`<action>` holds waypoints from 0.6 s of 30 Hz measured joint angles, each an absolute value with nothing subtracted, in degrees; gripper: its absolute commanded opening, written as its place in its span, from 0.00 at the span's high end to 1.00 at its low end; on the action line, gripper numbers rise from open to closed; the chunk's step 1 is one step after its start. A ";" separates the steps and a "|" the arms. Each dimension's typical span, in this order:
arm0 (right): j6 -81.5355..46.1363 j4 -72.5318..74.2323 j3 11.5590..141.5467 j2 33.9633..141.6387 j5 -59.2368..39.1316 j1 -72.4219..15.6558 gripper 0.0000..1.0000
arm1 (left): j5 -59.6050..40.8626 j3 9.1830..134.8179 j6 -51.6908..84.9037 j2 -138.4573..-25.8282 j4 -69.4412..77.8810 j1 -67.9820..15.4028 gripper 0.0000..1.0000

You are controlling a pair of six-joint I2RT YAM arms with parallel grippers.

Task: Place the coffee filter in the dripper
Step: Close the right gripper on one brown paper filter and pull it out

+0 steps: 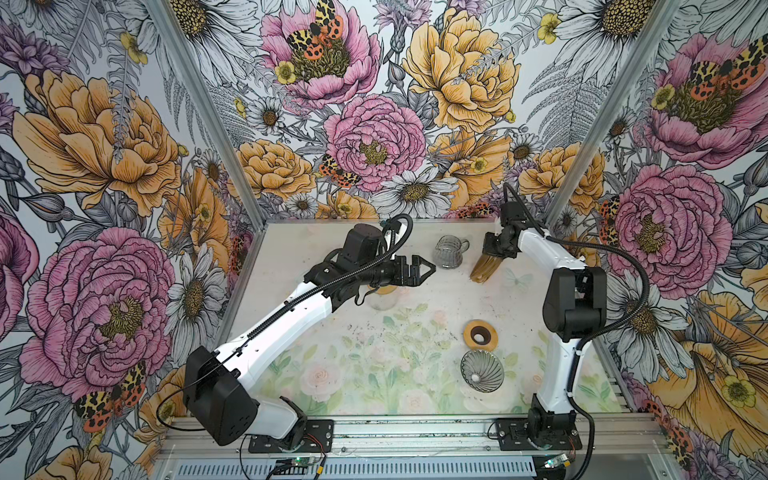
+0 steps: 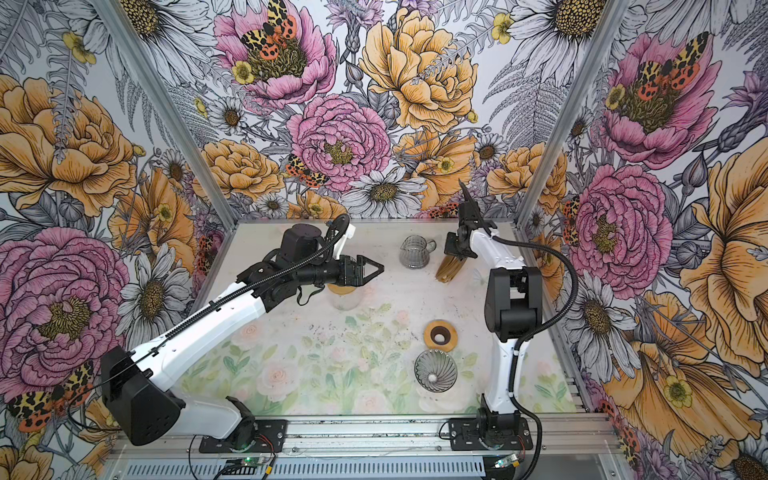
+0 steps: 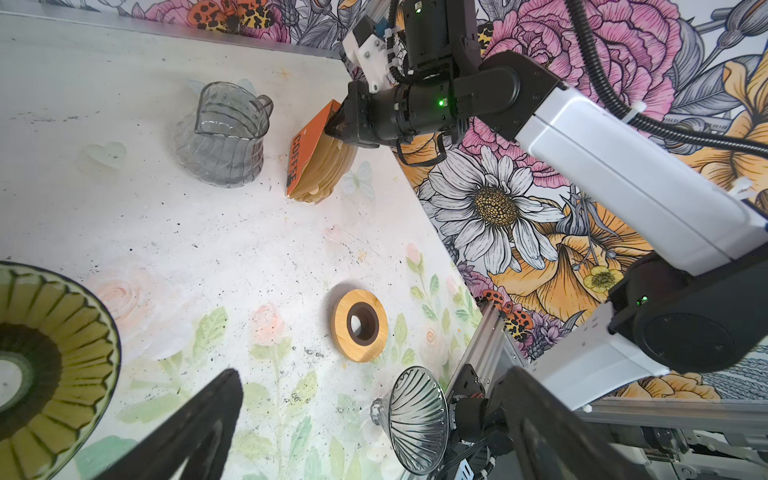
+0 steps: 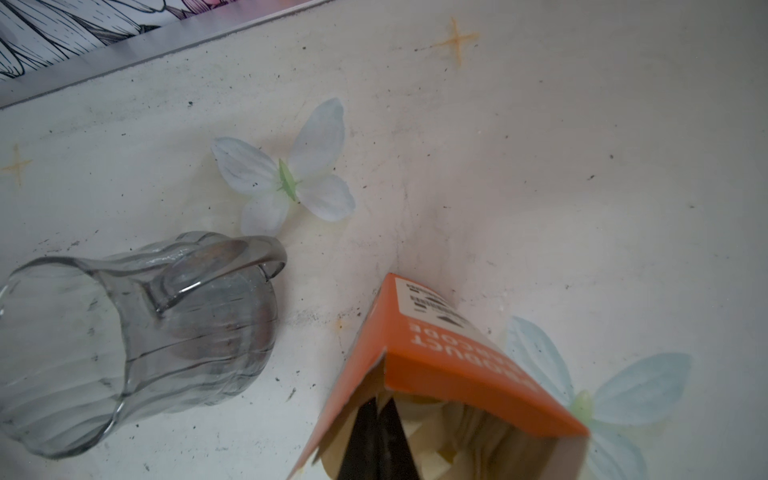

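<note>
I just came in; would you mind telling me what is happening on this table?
The right gripper is shut inside the orange box of coffee filters at the back of the table, beside a glass jug; whether it pinches a filter is unclear. The left gripper hangs open above one dripper. Another glass dripper lies near the front beside a wooden ring.

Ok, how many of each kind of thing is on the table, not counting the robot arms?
Glass drippers: 2, the second below the left claw
Glass jug: 1
Loose wooden ring: 1
Pack of coffee filters: 1, right claw in its open end
Total: 5
</note>
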State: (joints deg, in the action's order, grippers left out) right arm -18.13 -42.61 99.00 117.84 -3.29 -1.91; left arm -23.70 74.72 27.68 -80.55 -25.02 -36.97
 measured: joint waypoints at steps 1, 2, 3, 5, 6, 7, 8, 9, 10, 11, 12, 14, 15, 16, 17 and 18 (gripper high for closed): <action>-18.20 -42.61 98.56 117.51 -3.33 -1.91 0.96 | -23.70 74.54 27.70 -80.55 -25.04 -36.97 0.01; -18.39 -42.63 97.95 117.12 -3.46 -1.89 0.96 | -23.70 74.32 27.70 -80.55 -25.04 -36.97 0.01; -18.52 -42.63 97.36 116.73 -3.55 -1.91 0.96 | -23.70 74.26 27.70 -80.55 -25.08 -36.97 0.01; -18.63 -42.65 96.18 115.83 -3.92 -1.91 0.96 | -23.83 74.24 27.70 -80.55 -25.02 -36.97 0.01; -18.81 -42.65 95.61 115.33 -4.23 -1.91 0.96 | -23.86 74.24 27.70 -80.55 -25.02 -36.97 0.01; -18.92 -42.68 95.13 114.76 -4.38 -1.91 0.96 | -23.86 74.24 27.70 -80.55 -25.04 -36.97 0.01; -19.03 -42.70 94.80 114.30 -4.47 -1.91 0.96 | -23.88 74.24 27.70 -80.55 -25.04 -36.97 0.01; -19.07 -42.65 94.52 113.80 -4.64 -1.91 0.96 | -23.88 74.24 27.70 -80.55 -25.02 -36.97 0.01; -19.09 -42.63 94.30 113.32 -4.80 -1.93 0.96 | -23.88 74.24 27.70 -80.55 -25.02 -36.97 0.01; -19.22 -42.65 94.15 112.84 -4.80 -1.96 0.96 | -23.88 74.24 27.70 -80.55 -25.04 -36.97 0.01; -19.27 -42.61 94.02 112.40 -4.95 -1.96 0.96 | -23.88 74.24 27.70 -80.55 -25.04 -36.99 0.01; -19.42 -42.61 94.00 111.70 -5.34 -2.02 0.96 | -23.88 74.24 27.70 -80.55 -25.02 -36.99 0.01; -19.49 -42.61 94.00 111.39 -5.52 -2.07 0.96 | -23.88 74.24 27.70 -80.55 -25.02 -36.99 0.01; -19.51 -42.61 94.00 111.15 -5.69 -2.07 0.96 | -23.88 74.24 27.70 -80.55 -25.04 -36.99 0.01; -19.59 -42.61 94.00 110.98 -5.85 -2.11 0.96 | -23.88 74.24 27.70 -80.55 -25.02 -36.99 0.01; -19.70 -42.61 93.97 110.76 -5.89 -2.20 0.96 | -23.86 74.24 27.70 -80.55 -25.02 -36.99 0.01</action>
State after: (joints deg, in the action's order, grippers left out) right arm -19.70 -42.61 93.97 110.76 -5.89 -2.20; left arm -23.86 74.24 27.70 -80.55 -25.02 -36.99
